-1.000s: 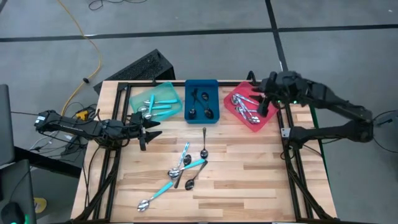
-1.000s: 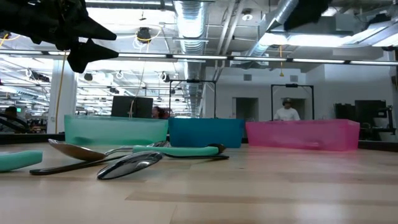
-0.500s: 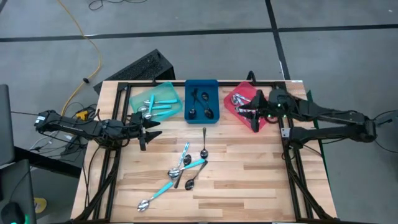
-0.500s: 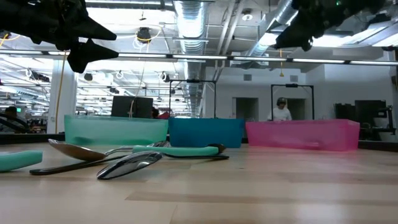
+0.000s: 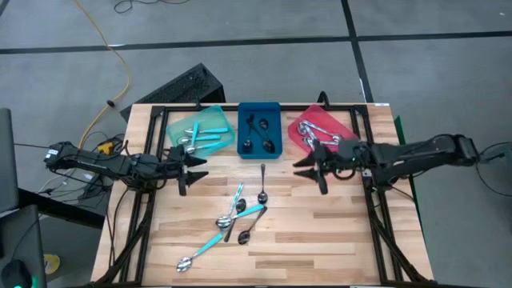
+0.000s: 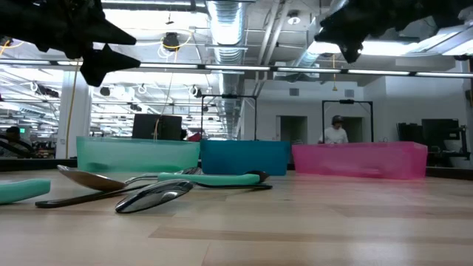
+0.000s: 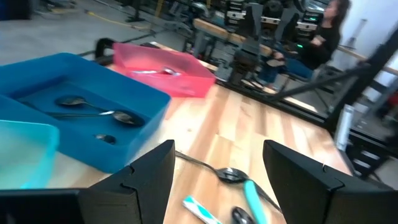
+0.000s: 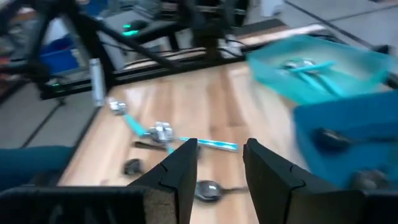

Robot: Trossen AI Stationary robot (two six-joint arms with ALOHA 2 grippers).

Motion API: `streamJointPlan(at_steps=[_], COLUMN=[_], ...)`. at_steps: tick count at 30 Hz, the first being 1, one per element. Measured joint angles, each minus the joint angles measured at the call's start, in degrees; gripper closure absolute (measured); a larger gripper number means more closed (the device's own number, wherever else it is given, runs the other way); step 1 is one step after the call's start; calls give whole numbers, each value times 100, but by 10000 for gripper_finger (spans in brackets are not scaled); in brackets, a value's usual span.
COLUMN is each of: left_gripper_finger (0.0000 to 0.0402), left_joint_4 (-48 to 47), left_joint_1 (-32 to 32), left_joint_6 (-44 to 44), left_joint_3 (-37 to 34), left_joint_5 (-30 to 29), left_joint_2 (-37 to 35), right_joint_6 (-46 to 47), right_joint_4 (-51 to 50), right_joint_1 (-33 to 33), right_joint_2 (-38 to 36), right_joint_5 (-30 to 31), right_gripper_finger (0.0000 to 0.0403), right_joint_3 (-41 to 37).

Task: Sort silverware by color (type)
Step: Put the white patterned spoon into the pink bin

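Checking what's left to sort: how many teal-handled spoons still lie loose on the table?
3, though overlap in the pile may hide more: one pointing toward the blue tray, one crossing mid-pile, one nearest the front edge.

Glossy metal spoons [image 5: 240,218], matt wooden table [image 5: 320,232]

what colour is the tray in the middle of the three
Blue; the middle tray shows best in the high view.
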Motion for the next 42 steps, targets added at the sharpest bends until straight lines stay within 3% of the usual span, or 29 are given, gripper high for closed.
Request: streamJointPlan(at_steps=[8,14,32,42], left_gripper_finger=[173,173,173,173], left_joint_4=[17,17,95,76], left_joint_1=[0,-66,-1081,-1174], left_joint_6=[0,-4,-387,-481], left_joint_3=[0,0,0,0], left_joint_5=[1083,1986,1312,1171], left_joint_2=[2,29,1515,1777], right_joint_6=[8,14,458,-94], right_joint_4=[1214,1470,2157,1306], right_joint_1=[744,1100,1519,1519], right_joint_2=[775,1300,2752,3904], right_joint_5=[46,440,926,926], right_gripper_finger=[249,249,249,249], right_joint_3=[0,2,46,1112])
